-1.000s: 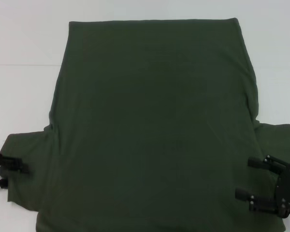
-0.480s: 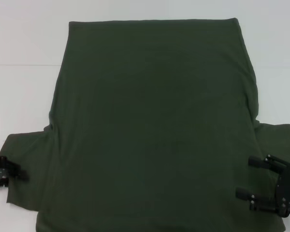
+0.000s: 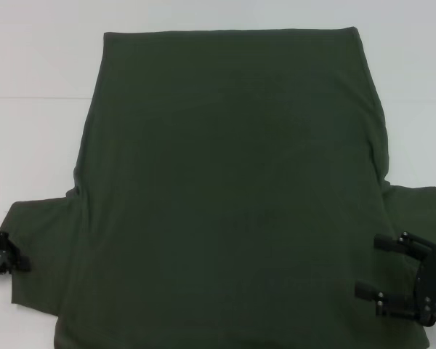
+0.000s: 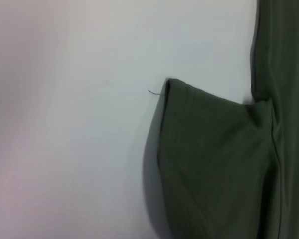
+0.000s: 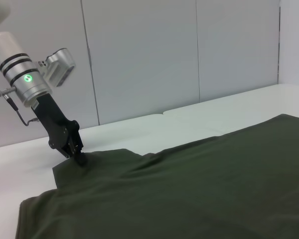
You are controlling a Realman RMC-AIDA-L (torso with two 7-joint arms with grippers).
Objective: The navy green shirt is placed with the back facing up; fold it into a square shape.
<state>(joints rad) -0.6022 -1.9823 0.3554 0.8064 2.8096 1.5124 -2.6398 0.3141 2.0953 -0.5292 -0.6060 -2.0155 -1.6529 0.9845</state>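
shirt [image 3: 225, 189] flat, back up on counter [image 3: 36, 58] | left gripper [image 3: 18, 263] closing its fingers at left sleeve edge | right gripper [image 3: 367, 267] unmoved, fingers spread over shirt body by right sleeve | sleeve grasp pending

Bare worktop [image 3: 36, 145] lay open on both sides of the navy green shirt [image 3: 232, 189] and beyond its far hem; only the flat cloth itself covered the middle.

The left end effector [image 3: 7, 256] is closing its fingers at the navy green shirt [image 3: 232, 189] sleeve's edge.
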